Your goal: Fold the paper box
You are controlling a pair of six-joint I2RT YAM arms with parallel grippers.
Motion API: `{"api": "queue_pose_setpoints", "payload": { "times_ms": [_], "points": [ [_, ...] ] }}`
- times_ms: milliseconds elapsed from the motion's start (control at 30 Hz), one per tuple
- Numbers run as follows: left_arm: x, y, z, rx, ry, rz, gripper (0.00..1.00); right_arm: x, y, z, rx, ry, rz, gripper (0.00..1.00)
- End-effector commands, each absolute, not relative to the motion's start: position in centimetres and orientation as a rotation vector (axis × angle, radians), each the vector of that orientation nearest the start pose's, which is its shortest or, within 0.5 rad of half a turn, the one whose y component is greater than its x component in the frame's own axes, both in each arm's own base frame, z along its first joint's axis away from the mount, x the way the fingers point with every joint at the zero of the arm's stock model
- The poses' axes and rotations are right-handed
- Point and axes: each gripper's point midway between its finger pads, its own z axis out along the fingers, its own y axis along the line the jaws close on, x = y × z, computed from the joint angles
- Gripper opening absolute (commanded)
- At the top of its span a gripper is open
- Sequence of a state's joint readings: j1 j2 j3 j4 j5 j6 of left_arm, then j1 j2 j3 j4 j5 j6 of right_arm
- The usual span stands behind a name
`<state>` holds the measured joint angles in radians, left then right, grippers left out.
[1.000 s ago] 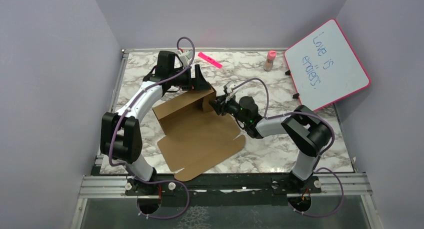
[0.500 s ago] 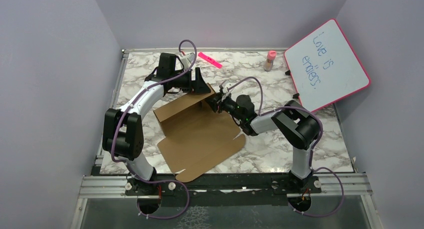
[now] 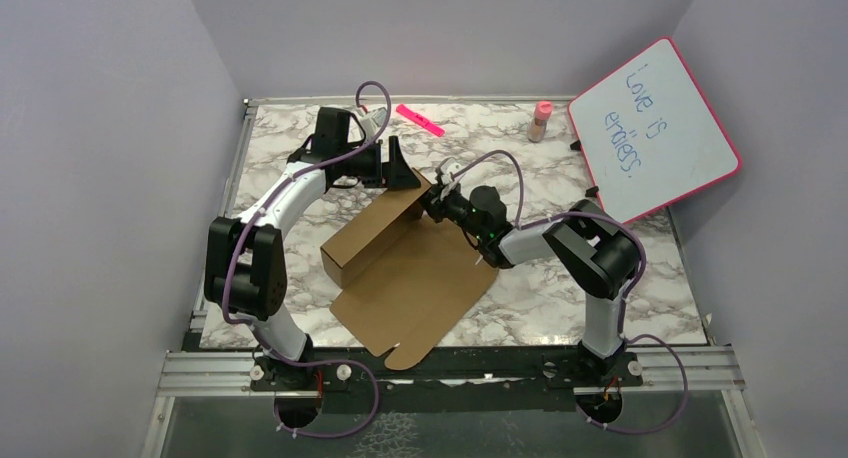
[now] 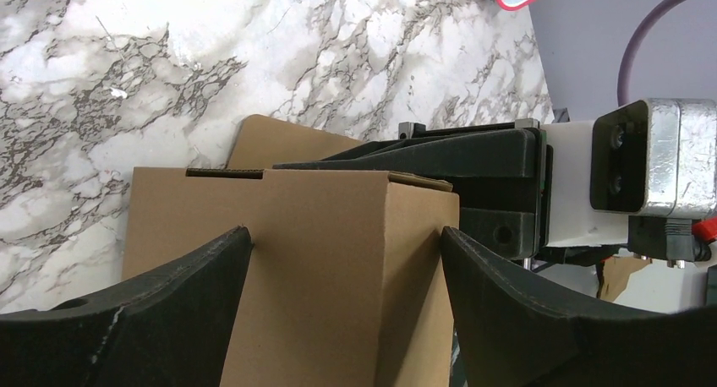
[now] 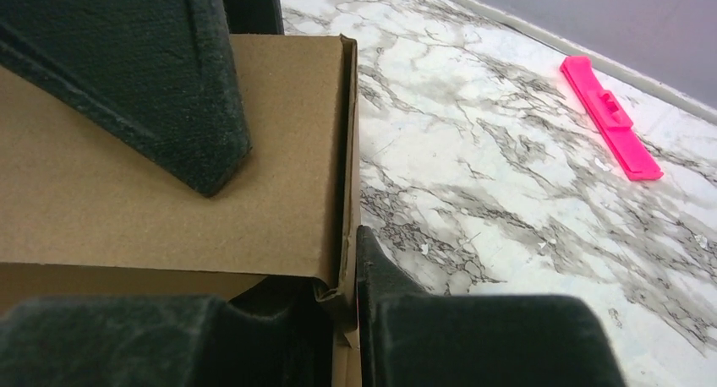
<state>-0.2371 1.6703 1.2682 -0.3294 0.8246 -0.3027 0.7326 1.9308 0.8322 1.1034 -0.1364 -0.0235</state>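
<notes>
The paper box (image 3: 410,288) is a brown cardboard sheet in the middle of the table, with its far wall folded up and over. My left gripper (image 3: 400,168) is open at the box's far corner. In the left wrist view (image 4: 347,235) its fingers straddle the cardboard (image 4: 321,260), both tips against the panel. My right gripper (image 3: 433,206) is shut on the box's right end wall. In the right wrist view (image 5: 342,273) the thin cardboard edge (image 5: 348,150) is pinched between the fingers. The left finger (image 5: 169,91) rests on the top panel.
A pink strip (image 3: 420,120) lies at the far edge and shows in the right wrist view (image 5: 610,117). A small pink-capped bottle (image 3: 540,121) stands at the back right. A pink-framed whiteboard (image 3: 655,128) leans against the right wall. The marble table (image 3: 560,278) is walled on three sides.
The box's far wall has folded further over, and its left end has swung nearer. The flat sheet has shifted right. Both grippers stay at the far right corner.
</notes>
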Motion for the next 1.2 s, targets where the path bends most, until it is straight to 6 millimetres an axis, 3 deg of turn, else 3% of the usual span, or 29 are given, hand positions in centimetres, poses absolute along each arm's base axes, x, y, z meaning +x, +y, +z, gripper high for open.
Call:
{"api": "queue_pose_setpoints", "payload": {
  "times_ms": [0, 300, 600, 833, 1167],
  "points": [
    [35.2, -22.8, 18.3, 0.382, 2.279, -1.266, 0.83, 38.6, 36.8, 14.0, -0.656, 1.457, 0.625, 0.14],
    [34.9, -23.1, 18.7, 0.385, 2.263, -1.307, 0.82, 39.8, 35.3, 14.2, -0.523, 1.601, 0.569, 0.13],
    [33.6, -24.3, 19.2, 0.363, 2.205, -1.488, 0.79, 42.2, 32.7, 12.1, -0.394, 1.671, 0.373, 0.14],
    [33.1, -24.7, 19.6, 0.370, 2.184, -1.536, 0.79, 44.0, 30.4, 12.2, -0.261, 1.645, 0.221, 0.17],
    [32.6, -25.0, 20.1, 0.376, 2.157, -1.589, 0.79, 44.9, 29.1, 13.1, -0.229, 1.582, 0.037, 0.20]
  ]
}}
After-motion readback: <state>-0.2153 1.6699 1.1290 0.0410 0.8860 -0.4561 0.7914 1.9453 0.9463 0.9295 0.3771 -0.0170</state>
